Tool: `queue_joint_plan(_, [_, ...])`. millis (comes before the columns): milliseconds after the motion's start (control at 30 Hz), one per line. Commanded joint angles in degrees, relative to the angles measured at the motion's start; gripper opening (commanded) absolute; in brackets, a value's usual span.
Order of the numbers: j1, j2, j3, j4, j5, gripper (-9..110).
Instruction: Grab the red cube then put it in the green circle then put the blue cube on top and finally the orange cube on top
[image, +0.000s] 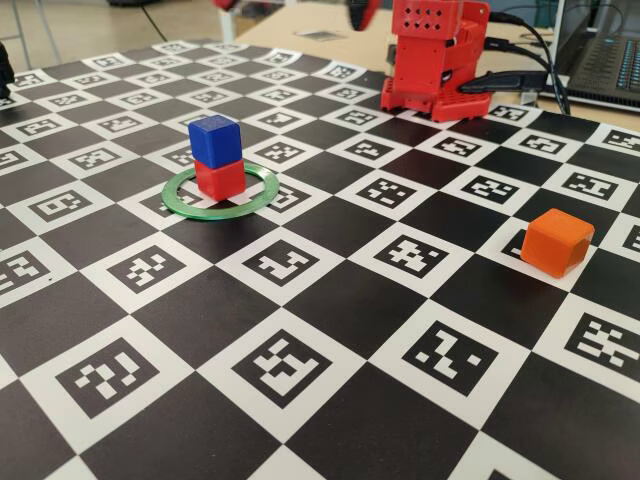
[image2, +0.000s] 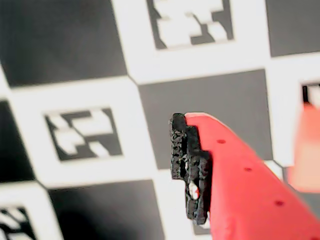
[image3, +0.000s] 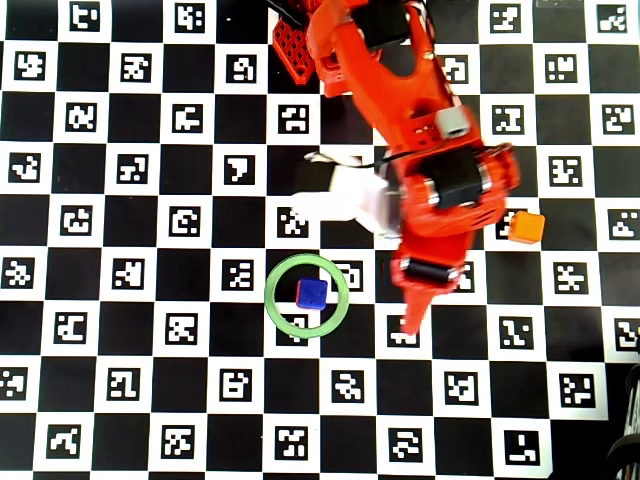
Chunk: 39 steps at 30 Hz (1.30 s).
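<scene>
In the fixed view, going from near to far, the counter (image: 330, 300) is covered by a black-and-white checkerboard of square coded markers. The orange cube (image: 557, 242) sits alone on it at about 3 o'clock from the picture's middle, well apart from the other things. Farther back, at about 10 o'clock, the green circle (image: 220, 190) lies flat on the board. Inside it stands the red cube (image: 220, 178), and the blue cube (image: 215, 140) rests directly on top of it, turned slightly askew. At the far edge, around 1 o'clock, stands the red arm base (image: 437, 62), with black cables running off to its right.

In the overhead view the arm reaches down the picture, and the jaws (image3: 412, 322) hang over the board at about 3 o'clock from the ring, between the stack and the orange cube, touching neither.

The wrist view shows one red finger with a black pad (image2: 190, 167) above the checkerboard; the other finger is not clearly seen, so I cannot tell how wide the jaws stand.
</scene>
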Motion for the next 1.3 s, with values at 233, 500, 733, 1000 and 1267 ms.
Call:
queue_joint_plan(233, [-12.5, 6.2, 1.0, 2.4, 6.9, 45])
queue_joint_plan(500, [-23.1, 6.7, 4.6, -4.0, 15.1, 51])
queue_joint_plan(733, [-28.0, 8.3, 4.1, -10.3, 18.7, 53])
queue_joint_plan(1000, [-29.8, 8.4, 9.7, -16.2, 20.0, 54])
queue_joint_plan(1267, [-28.9, 6.1, 18.5, -22.3, 19.7, 54])
